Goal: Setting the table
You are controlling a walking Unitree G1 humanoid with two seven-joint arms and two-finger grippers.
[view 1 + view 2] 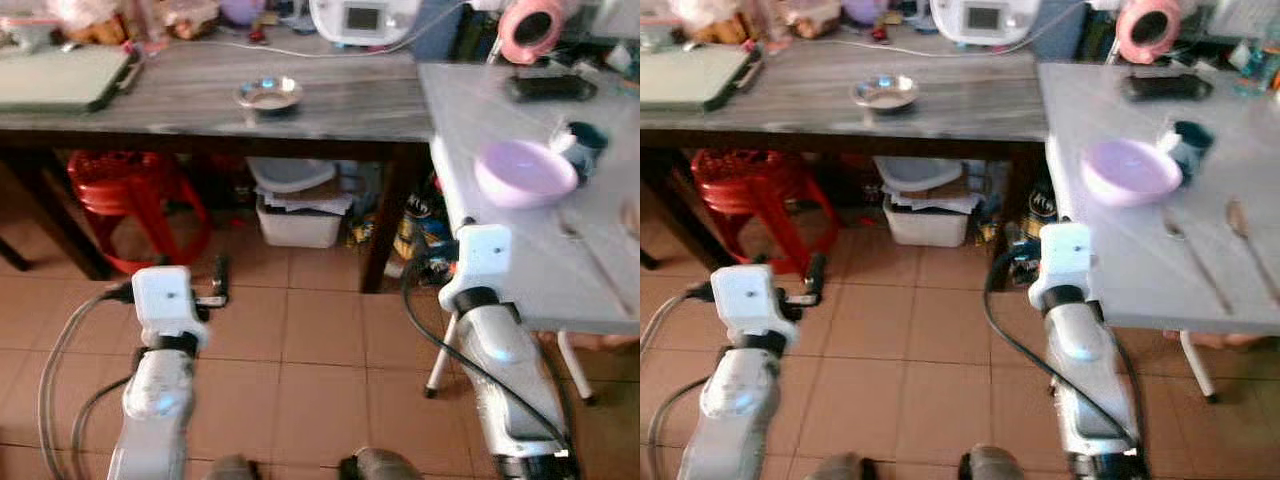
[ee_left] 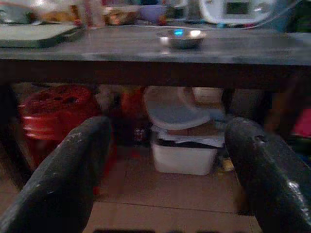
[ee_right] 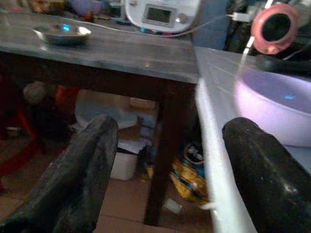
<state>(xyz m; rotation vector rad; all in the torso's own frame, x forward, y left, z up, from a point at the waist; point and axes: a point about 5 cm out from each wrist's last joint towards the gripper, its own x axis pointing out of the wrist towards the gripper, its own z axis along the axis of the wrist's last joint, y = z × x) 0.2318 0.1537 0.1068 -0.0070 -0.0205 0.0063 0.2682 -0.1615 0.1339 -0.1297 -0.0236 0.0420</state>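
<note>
Two counters meet at a corner. The larger is a long wooden counter (image 1: 330,100) with a grey, streaked grain top and dark legs. The other is a white counter (image 1: 1110,220) with a smooth, glossy top on thin white legs, standing at the robot's right. The floor (image 1: 300,340) is square terracotta tiles.

Under the wooden counter sits one stack of red plastic stools (image 1: 125,190), round and slotted, and one white rectangular plastic bin (image 1: 298,222) with a pale lid lying askew on top.

On the white counter rests one lavender bowl (image 1: 1130,170), round, shallow and matte plastic, near the corner edge. Just behind it is one dark teal cup (image 1: 1188,138). Two long thin metal utensils (image 1: 1200,260) lie to the right of the bowl; their ends are too blurred to name.

On the wooden counter stands one small round steel dish (image 1: 268,94), shiny, well apart from the bowl. At the back are one white appliance with a screen (image 1: 362,18), one pink round object (image 1: 530,28), and at the far left one flat green tray (image 1: 60,75).

The left tool (image 2: 167,165) hangs low over the tiles before the wooden counter, its two rough black fingers (image 2: 63,179) spread wide and holding nothing. The right tool (image 3: 167,165) sits at the white counter's edge, fingers likewise spread and empty.
</note>
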